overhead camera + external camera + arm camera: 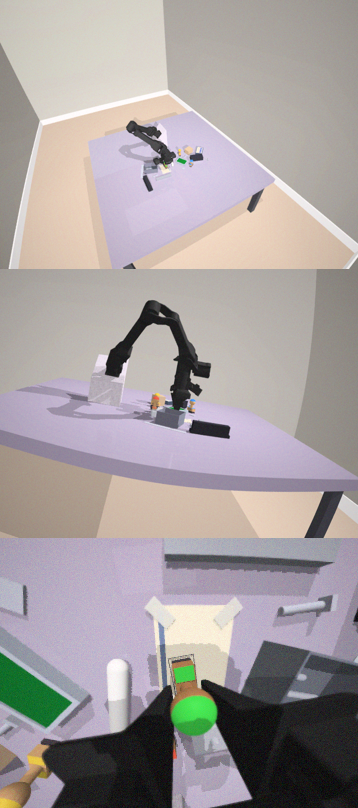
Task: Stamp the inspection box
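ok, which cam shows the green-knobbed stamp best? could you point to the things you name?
Wrist: the stamp (165,166) (194,713) shows knob and body, gripped over the card (165,169) (188,420) (200,628). Top shows just a small green-and-orange bit below the gripper (165,162) (176,409) (187,685); exterior, none I can make out.

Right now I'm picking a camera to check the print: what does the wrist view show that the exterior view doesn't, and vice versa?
Wrist only: the outlined box on the card and the card's two tape strips.
Exterior only: the blue-topped stamp and the arm's elbow.
Both: the gripper and the gray open bin.
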